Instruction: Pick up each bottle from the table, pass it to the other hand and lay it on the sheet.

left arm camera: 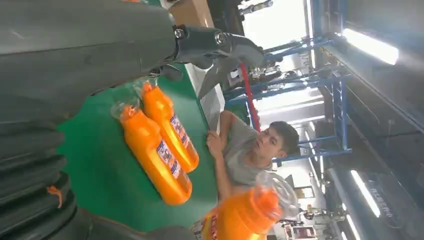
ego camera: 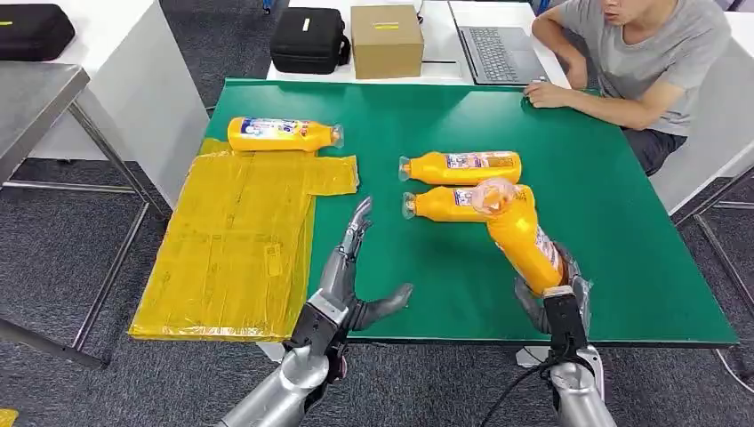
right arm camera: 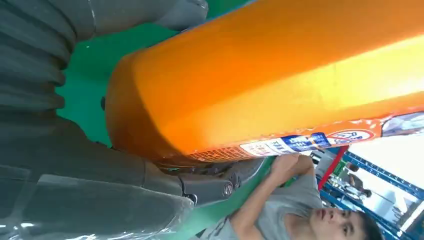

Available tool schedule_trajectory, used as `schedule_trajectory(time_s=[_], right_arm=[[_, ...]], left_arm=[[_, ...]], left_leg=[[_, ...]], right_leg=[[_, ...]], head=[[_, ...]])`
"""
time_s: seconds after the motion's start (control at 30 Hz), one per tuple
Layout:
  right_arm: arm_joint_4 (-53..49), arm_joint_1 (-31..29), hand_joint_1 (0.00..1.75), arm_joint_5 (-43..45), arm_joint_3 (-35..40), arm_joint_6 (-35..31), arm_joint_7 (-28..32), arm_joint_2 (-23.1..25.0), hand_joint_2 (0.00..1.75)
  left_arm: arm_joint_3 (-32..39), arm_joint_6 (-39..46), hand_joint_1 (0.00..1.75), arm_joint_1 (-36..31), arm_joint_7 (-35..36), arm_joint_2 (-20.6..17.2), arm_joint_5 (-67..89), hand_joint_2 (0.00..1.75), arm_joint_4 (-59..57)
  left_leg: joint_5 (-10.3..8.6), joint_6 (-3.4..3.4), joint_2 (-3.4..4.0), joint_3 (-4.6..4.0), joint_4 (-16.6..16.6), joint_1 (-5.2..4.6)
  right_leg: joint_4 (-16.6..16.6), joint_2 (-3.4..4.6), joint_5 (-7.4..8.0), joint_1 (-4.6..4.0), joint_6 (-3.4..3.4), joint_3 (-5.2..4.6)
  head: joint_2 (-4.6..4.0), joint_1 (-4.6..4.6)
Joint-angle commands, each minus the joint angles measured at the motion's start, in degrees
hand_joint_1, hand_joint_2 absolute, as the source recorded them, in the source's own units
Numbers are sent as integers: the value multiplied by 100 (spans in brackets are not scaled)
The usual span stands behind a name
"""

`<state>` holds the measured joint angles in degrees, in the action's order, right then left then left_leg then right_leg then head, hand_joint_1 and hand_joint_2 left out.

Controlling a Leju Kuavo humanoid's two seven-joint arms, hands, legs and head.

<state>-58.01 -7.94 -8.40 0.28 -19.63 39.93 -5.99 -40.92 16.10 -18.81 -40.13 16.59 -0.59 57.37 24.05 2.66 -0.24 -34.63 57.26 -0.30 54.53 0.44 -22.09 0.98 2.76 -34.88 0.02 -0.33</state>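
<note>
Presently: right hand point(ego camera: 553, 298) grips one bottle point(ego camera: 520, 236), raised and tilted — left hand point(ego camera: 351, 280) empty, fingers spread, beside the sheet point(ego camera: 236, 245) on the tabletop point(ego camera: 622, 222).

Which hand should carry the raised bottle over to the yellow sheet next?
The left hand. It is open beside the yellow sheet, fingers spread toward the bottle that the right hand grips by its base. The right hand is farther from the sheet.
</note>
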Motion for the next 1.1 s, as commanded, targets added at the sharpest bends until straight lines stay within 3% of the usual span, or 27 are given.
schedule_trajectory(time_s=[0.03,0.17,0.33,0.87,1.1], right_arm=[[-424,-119,175,12,649,-710,7,-11,175],[-363,-279,175,-161,1176,-1610,7,-85,175],[-394,-361,175,-182,1434,-2022,7,123,175],[11,-519,175,-804,1636,-2037,7,584,175],[192,-398,175,-1689,1281,-2037,7,957,175]], left_arm=[[-298,-435,0,-307,82,-45,-248,175,-664],[-454,-819,0,-277,170,51,-484,175,-905],[-492,-1011,0,-269,406,154,-809,175,-1025],[-670,-1047,0,-416,511,224,-1265,175,-1273],[-704,-838,0,-495,609,323,-1627,175,-1339]], left_leg=[[14,-15,11,26,0,3],[11,-12,18,21,-1,3],[12,-13,20,22,-1,4],[20,-19,15,40,1,6],[5,-10,6,15,-2,7]], right_leg=[[3,6,-13,-4,-13,21],[-1,14,-6,-4,-10,15],[1,15,-7,-4,-11,16],[5,5,-20,-7,-17,35],[-2,-1,-5,-7,-10,14]], head=[[0,0],[0,0],[0,0],[0,0],[0,0]])
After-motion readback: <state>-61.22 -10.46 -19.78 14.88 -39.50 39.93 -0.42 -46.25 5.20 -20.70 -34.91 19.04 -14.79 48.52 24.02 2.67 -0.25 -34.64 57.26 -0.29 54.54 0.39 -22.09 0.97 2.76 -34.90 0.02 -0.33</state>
